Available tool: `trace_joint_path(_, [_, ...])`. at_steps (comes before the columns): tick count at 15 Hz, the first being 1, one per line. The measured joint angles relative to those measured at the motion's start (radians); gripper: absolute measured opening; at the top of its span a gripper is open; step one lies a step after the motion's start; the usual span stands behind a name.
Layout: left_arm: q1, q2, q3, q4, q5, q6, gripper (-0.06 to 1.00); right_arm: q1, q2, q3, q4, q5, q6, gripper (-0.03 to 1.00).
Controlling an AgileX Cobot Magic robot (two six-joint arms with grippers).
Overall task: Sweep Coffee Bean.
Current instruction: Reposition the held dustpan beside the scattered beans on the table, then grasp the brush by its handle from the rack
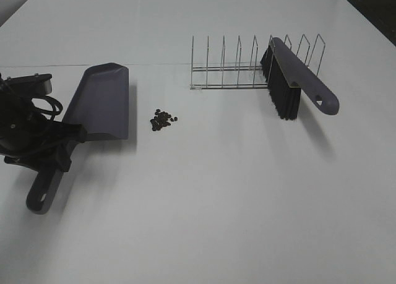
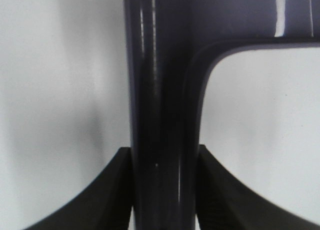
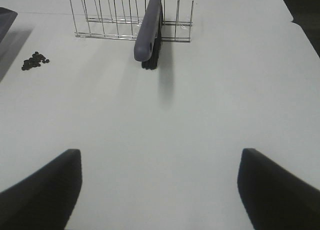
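Observation:
Several tiny dark coffee beans (image 1: 163, 119) lie in a small pile on the white table, just right of the blade of a grey-purple dustpan (image 1: 102, 101). They also show in the right wrist view (image 3: 35, 60). My left gripper (image 1: 64, 146) is shut on the dustpan's handle (image 2: 160, 89), its black fingers (image 2: 112, 190) pressed to both sides. A grey-purple brush (image 1: 297, 80) with black bristles stands in a wire rack (image 1: 229, 67) at the back; it also shows in the right wrist view (image 3: 149, 32). My right gripper (image 3: 159, 157) is open and empty, well short of the brush, and is out of the exterior high view.
The wire rack (image 3: 105, 19) has several upright dividers and stands across the back of the table. The left arm's black cables (image 1: 31, 107) lie at the left edge. A corner of the dustpan (image 3: 6, 19) shows in the right wrist view.

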Motion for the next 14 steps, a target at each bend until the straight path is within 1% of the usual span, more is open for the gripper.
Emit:
trace_joint_path(1, [0.000,0.000,0.000,0.009,0.018,0.000,0.34,0.000,0.001,0.000,0.000,-0.001,0.000,0.75])
trace_joint_path(3, [0.000,0.000,0.000,0.015,0.019,0.000,0.34,0.000,0.030,-0.007,0.002,-0.029,0.001,0.75])
trace_joint_path(6, [0.000,0.000,0.000,0.015,0.019,0.000,0.34,0.000,0.147,-0.014,0.033,-0.176,0.001,0.75])
trace_joint_path(8, [0.000,0.000,0.000,0.015,0.027,0.000,0.34,0.000,0.270,-0.014,0.077,-0.282,-0.009,0.75])
trace_joint_path(9, [0.000,0.000,0.000,0.016,0.031,0.000,0.34,0.000,0.299,-0.016,0.091,-0.299,-0.020,0.75])
trace_joint_path(11, [0.000,0.000,0.000,0.020,0.039,-0.001,0.34,0.000,0.452,-0.057,0.166,-0.342,-0.101,0.75])
trace_joint_path(14, [0.000,0.000,0.000,0.022,0.040,-0.001,0.34,0.000,0.698,-0.205,0.223,-0.353,-0.218,0.75])
